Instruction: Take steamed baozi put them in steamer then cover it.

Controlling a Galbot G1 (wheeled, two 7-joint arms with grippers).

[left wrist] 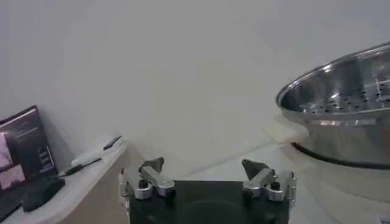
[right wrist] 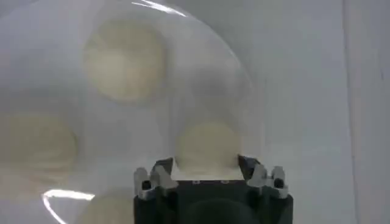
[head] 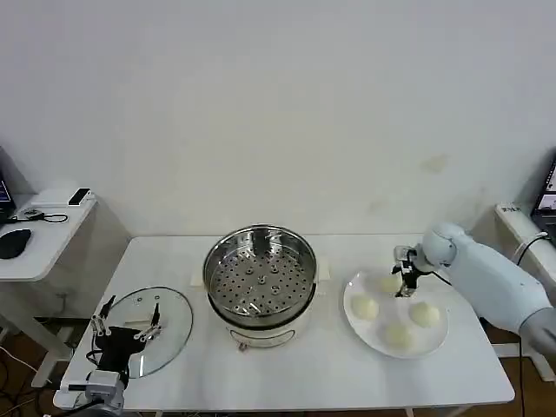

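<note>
Right gripper [right wrist: 206, 169] spread wide, bun [right wrist: 207, 146] between the jaws — lined up to pinch | steamer [head: 261, 280] well aside, empty | left gripper [left wrist: 207, 176] parted, idle by lid [head: 148, 317].

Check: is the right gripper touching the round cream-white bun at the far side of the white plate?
Cannot tell. In the right wrist view the open right gripper straddles the bun; no contact or gap shows plainly. The head view doesn't settle it.

bare table [head: 330, 365] between steamer [head: 261, 282] and plate [head: 434, 339] — steamer mouth uncovered.
</note>
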